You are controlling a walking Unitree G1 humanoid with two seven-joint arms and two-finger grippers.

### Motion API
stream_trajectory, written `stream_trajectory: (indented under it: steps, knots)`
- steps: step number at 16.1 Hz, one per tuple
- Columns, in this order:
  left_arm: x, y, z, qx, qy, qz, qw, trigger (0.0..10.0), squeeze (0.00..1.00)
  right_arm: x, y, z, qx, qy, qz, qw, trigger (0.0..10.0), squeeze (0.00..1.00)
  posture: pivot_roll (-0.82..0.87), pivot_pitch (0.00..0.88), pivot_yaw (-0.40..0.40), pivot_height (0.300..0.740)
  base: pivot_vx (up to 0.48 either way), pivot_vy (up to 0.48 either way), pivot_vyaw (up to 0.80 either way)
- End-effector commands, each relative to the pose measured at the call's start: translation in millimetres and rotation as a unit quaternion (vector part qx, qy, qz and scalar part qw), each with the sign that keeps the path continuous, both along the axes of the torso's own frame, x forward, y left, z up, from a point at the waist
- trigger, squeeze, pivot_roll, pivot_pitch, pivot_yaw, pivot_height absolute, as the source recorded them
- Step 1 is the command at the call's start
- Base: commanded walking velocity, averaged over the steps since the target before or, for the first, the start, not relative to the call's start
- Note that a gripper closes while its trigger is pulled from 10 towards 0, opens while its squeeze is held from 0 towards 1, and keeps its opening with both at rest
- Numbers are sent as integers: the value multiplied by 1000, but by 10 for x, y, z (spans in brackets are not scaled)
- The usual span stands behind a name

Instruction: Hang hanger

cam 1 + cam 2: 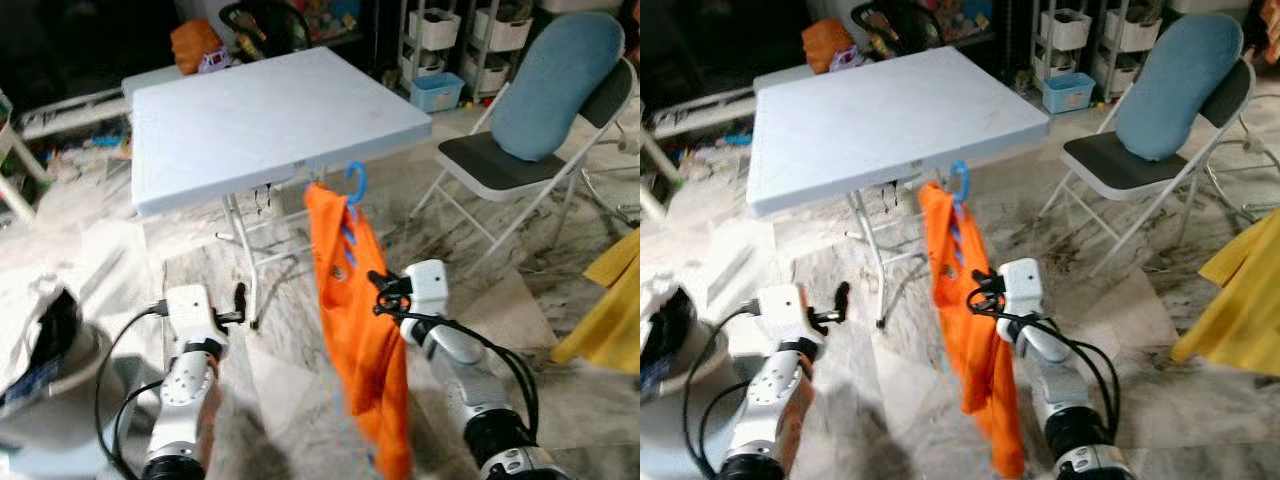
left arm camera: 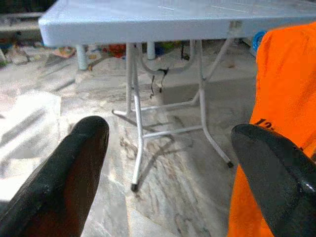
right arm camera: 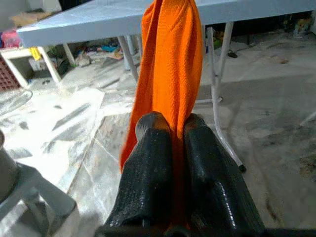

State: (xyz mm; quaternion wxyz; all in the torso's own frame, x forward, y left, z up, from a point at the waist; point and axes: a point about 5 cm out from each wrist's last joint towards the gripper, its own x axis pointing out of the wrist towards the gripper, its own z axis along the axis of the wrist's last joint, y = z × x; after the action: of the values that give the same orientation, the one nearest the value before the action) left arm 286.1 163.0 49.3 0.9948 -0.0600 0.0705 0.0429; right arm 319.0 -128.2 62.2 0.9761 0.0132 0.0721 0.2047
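Your right gripper [image 3: 170,129] has its two fingers pinched on the orange shirt [image 1: 358,330]; the shirt hangs on a blue hanger [image 1: 355,181], whose hook sits at the near edge of the white folding table [image 1: 260,110]; your left gripper [image 2: 173,168] is spread wide, holding nothing, at about table-top height in front of the table; a blue bin [image 1: 437,91] sits by the shelving, contents unclear.

One table [image 1: 270,110], one hanger [image 1: 356,180], one orange shirt [image 1: 365,330], one folding chair [image 1: 530,150].
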Motion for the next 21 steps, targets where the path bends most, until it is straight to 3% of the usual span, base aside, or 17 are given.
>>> stream_trajectory:
  steps: [1, 4, 12, 17, 21]
  knots:
    - [-10, -23, -11, 2, 2, -1, 1000, 10000, 0, 50, -37, 126, 0, -29, -3, 1000, 10000, 0, -63, 0, 115, 740, 315, 360, 0]
    - [-24, -39, -27, 4, 6, 0, 1000, 10000, 0, 31, -38, 114, -2, -28, -2, 1000, 10000, 0, -62, 0, 113, 740, 319, 359, 0]
    - [-25, -88, -28, 8, 9, 4, 1000, 10000, 0, 30, -41, 98, -8, -26, -7, 1000, 10000, 0, -52, 0, 102, 740, 0, 0, 0]
    - [-19, -96, -28, 13, 10, 4, 1000, 10000, 0, 37, -16, 105, -7, -28, -2, 1000, 10000, 0, -49, 0, 103, 740, 0, 0, 750]
    - [-8, -102, -17, 20, 7, -4, 1000, 10000, 0, 45, -23, 110, -6, -28, -5, 1000, 10000, 0, -52, 0, 105, 740, 0, 0, 230]
